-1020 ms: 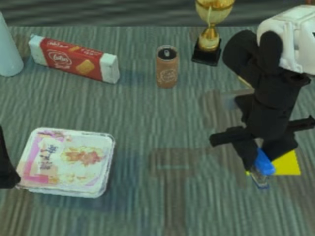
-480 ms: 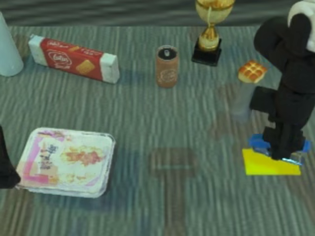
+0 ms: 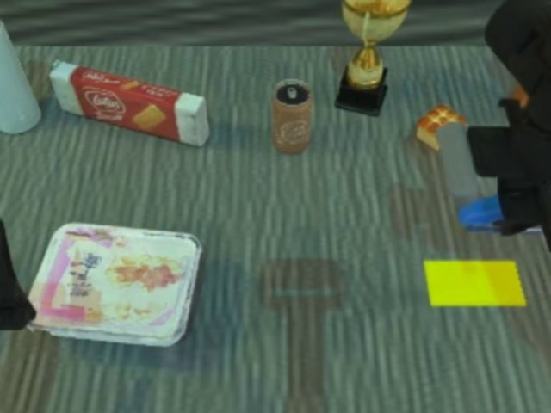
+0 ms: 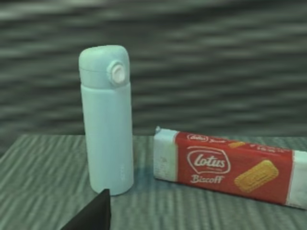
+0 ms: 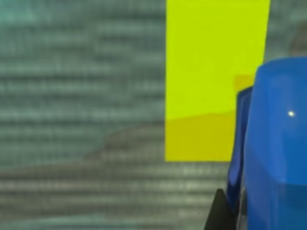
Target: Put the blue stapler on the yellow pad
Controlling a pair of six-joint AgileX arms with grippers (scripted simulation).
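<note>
just behind flat yellow pad (image 3: 474, 283): right fingers (image 3: 516, 219) clamp glossy blue stapler (image 3: 480, 212) (left unclear).

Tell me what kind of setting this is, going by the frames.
Probably a rendered tabletop manipulation scene, not a real room: a grey striped table strewn with unrelated props, such as a gold trophy, a Lotus Biscoff pack and a brown can, with the yellow pad as a target.

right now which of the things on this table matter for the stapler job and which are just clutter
Part of the job:
- blue stapler, carried by the right gripper above the table, not on the pad
- yellow pad, bare

Just lying about:
- biscuit pack
- brown can
- trophy
- pale flask
- food tray
- waffle-like piece

Left arm: parked at the table's left edge.
</note>
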